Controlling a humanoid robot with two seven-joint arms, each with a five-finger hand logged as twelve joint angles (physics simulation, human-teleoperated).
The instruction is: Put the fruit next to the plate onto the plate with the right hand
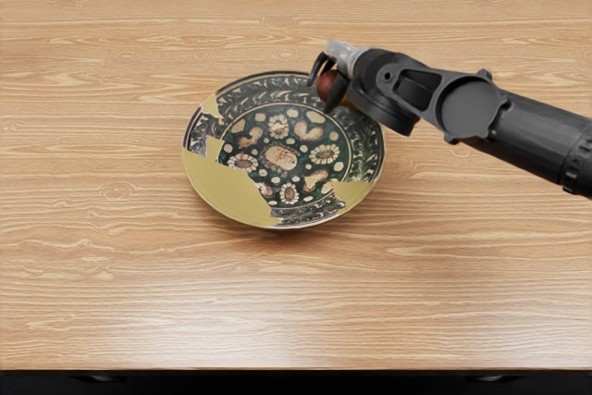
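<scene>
A round patterned plate, dark green with floral motifs and yellow patches, lies in the middle of the wooden table. My right hand comes in from the right edge on a dark arm and hovers over the plate's far right rim. Its fingers are curled around a small reddish-brown fruit, which shows only partly between them. The fruit is held just above the rim, not resting on the plate. The left arm does not show.
The wooden table spreads wide on all sides of the plate. Its front edge runs along the bottom of the view and its far edge along the top.
</scene>
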